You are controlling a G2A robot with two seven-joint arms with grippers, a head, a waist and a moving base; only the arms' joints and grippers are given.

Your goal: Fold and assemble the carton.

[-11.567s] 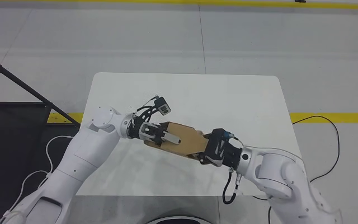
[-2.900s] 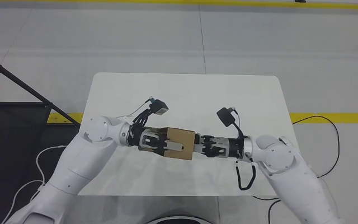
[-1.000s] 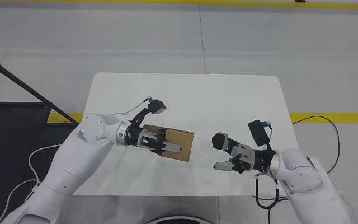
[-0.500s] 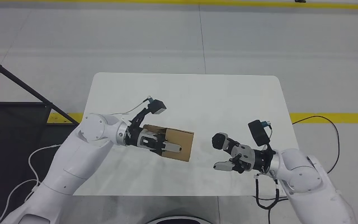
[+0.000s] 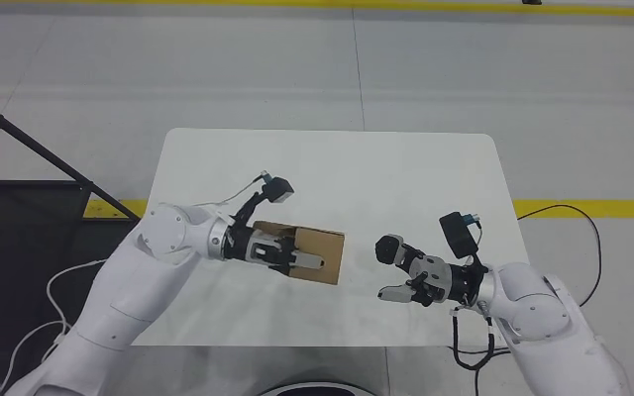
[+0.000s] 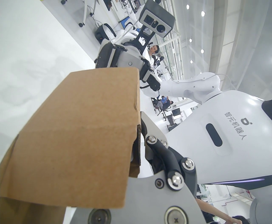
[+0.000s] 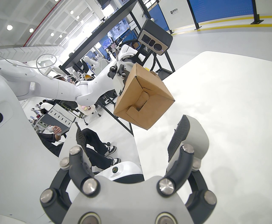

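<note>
Clamping the squared-up, matte brown cardboard carton is the left claw.

The carton is plain brown cardboard. The table is plain white. The right gripper has a silver-grey body and black ribbed pads. The floor is light grey with yellow lines.

A white worktop stands on a pale grey floor marked with yellow lines. A black mat lies at the left. Round ceiling lights shine overhead, and blue panels stand far off.
</note>
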